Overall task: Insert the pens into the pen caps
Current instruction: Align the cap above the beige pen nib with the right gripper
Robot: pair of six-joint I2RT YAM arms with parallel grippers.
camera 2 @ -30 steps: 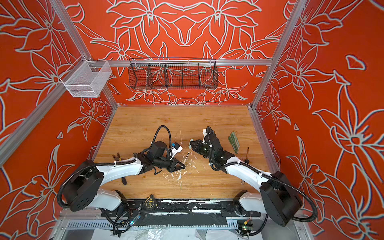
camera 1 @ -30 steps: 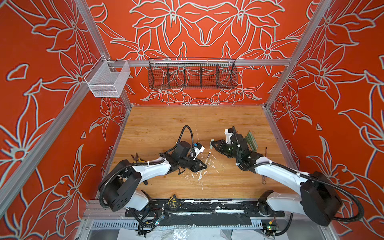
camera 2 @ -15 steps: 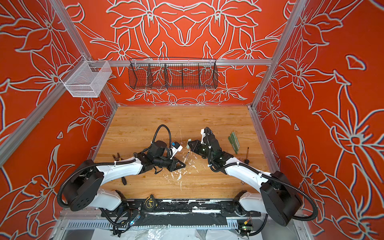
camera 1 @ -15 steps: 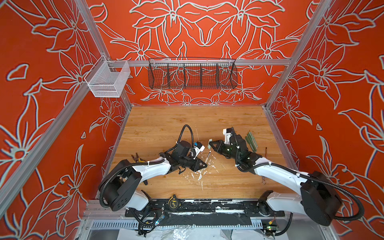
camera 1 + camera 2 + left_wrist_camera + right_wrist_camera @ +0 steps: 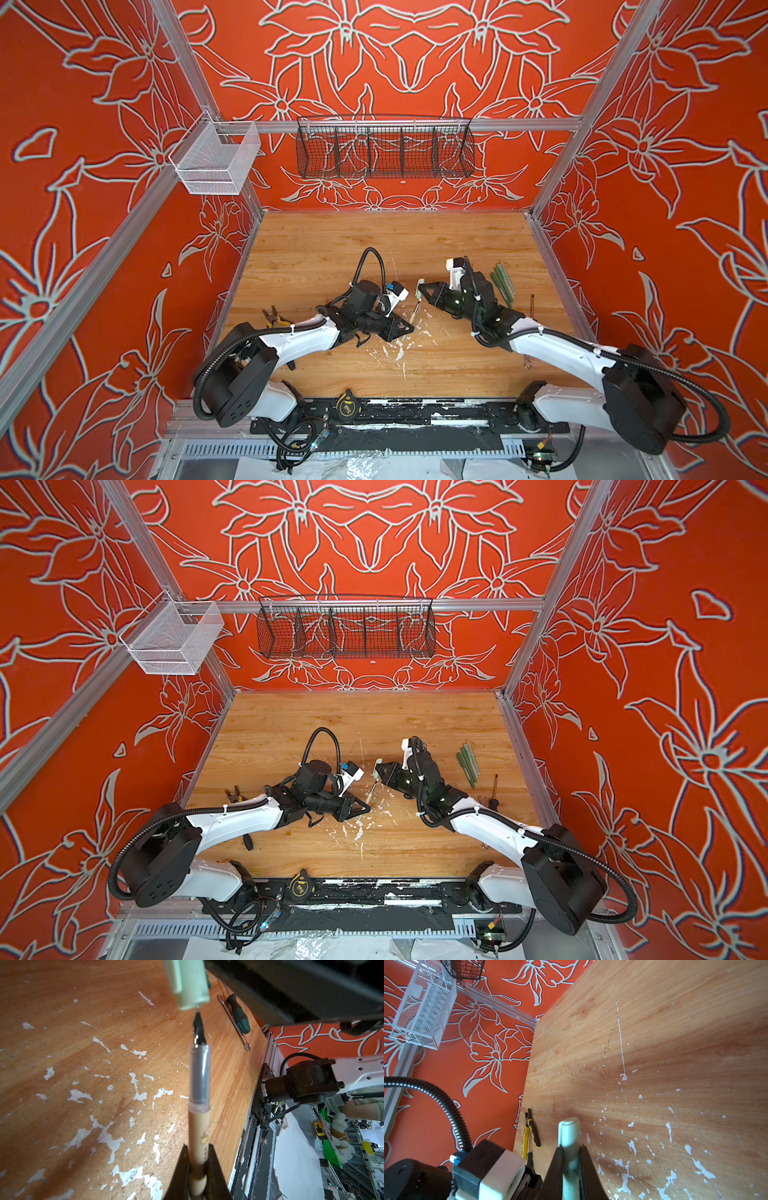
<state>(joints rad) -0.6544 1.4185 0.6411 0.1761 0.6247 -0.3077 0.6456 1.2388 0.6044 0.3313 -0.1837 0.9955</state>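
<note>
The left end effector [image 5: 197,1164] is clenched on a pen [image 5: 199,1088]: tan barrel, its small print too blurred to read, clear grip, dark pointed tip. The tip sits at the mouth of a pale green cap [image 5: 190,985] pinched in the right end effector [image 5: 569,1150], both above the middle of the paint-flecked counter [image 5: 83,1022].

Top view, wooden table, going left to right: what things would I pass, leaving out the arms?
pliers → pen aimed at the pale green cap → bunch of green pens → screwdriver
</note>
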